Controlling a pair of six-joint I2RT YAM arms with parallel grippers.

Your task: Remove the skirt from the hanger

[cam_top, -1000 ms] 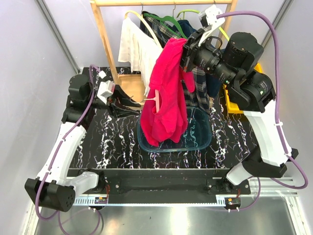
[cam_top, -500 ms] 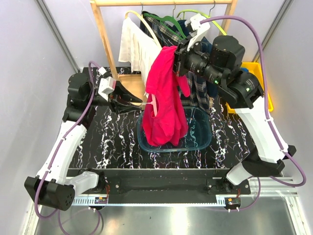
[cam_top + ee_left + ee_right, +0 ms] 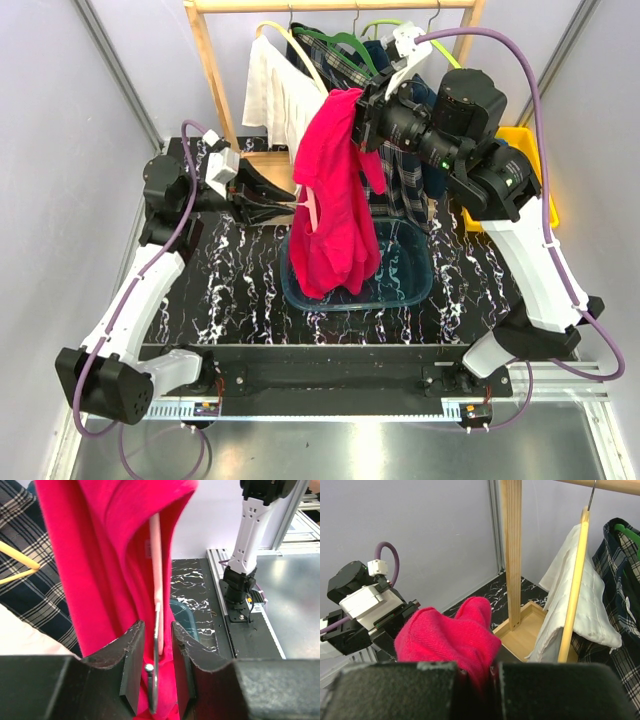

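The plaid skirt (image 3: pixel 402 190) hangs on the dark green hanger (image 3: pixel 335 42) on the rack, mostly hidden behind a red garment (image 3: pixel 335 200). It also shows in the left wrist view (image 3: pixel 30 580) and the right wrist view (image 3: pixel 620 585). My right gripper (image 3: pixel 362 110) is shut on the top of the red garment (image 3: pixel 450 640) and holds it up in front of the rack. My left gripper (image 3: pixel 290 203) is open, its jaws either side of a pale pink hanger (image 3: pixel 156 565) inside the red garment, with gaps on both sides.
A teal basin (image 3: pixel 405 280) sits under the red garment. A wooden rack (image 3: pixel 215 90) carries a white garment (image 3: pixel 275 95), a lime-green hanger (image 3: pixel 385 25) and a dark denim garment (image 3: pixel 435 170). A yellow bin (image 3: pixel 537 140) stands at the right.
My left gripper has moved right, up to the pink hanger, and now has it between its jaws. My right arm shifted slightly left with the red garment.
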